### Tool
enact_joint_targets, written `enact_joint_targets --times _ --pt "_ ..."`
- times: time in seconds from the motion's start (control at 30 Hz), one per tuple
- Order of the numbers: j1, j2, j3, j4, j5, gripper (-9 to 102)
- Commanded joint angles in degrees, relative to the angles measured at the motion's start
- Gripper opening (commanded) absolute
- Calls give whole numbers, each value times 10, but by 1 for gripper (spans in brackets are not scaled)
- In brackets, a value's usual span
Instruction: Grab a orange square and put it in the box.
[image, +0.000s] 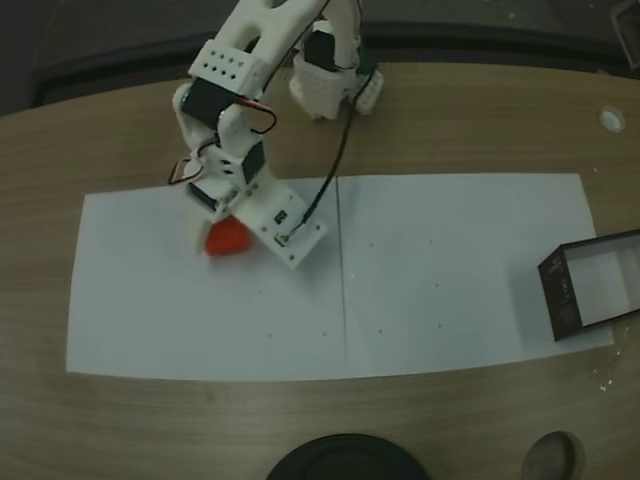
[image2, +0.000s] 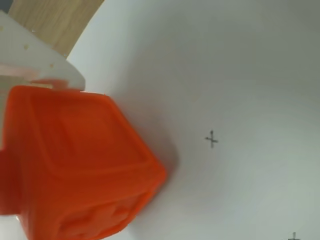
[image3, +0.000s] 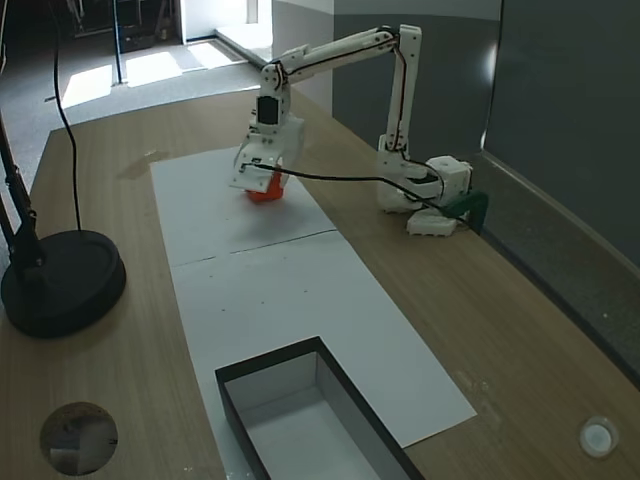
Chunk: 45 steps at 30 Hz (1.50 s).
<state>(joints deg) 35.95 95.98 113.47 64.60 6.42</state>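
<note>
Reaching down over the white paper sheets (image: 450, 280), the arm has its pincer (image: 222, 238) lowered right onto the orange square (image: 228, 238), which sits on the left sheet in a fixed view and fills the lower left of the wrist view (image2: 75, 165). A white finger (image2: 45, 65) lies against the block's upper edge there, but the other finger is hidden, so I cannot tell whether the pincer has closed on the block or merely brackets it; the block looks to be resting on the paper rather than lifted. By that reading the task is at the grasp, with the lift, the carry and the drop all left to do. The box (image3: 310, 420) stands well apart at the far end of the paper, its black walls around a pale floor with nothing orange in it; in a fixed view it sits at the right edge (image: 590, 285). The surface (image: 460, 130) is wood-grain, with small pencil crosses marked on the paper and a dark round lamp base (image3: 60, 285) near one edge. Beyond it lie a grey wall panel and a sunlit floor.
</note>
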Motion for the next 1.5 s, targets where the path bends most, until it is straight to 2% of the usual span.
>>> enact_joint_targets --times 0.0,0.1,0.27,0.5,0.63,0.8,0.97,1.1,1.23,1.47 --pt "4 4 -34 -2 -4 37" --pt "2 4 -33 -2 -4 33" --pt "3 4 -32 -2 -4 16" --pt "-22 16 -47 5 -4 14" --pt "-113 69 -112 66 1 14" --pt "-303 178 -258 151 -4 14" --pt "-544 212 -362 156 -17 14" --pt "-683 191 -369 153 -118 14" --pt "-722 144 -373 114 -127 14" --pt "-715 47 -404 -30 -126 13"
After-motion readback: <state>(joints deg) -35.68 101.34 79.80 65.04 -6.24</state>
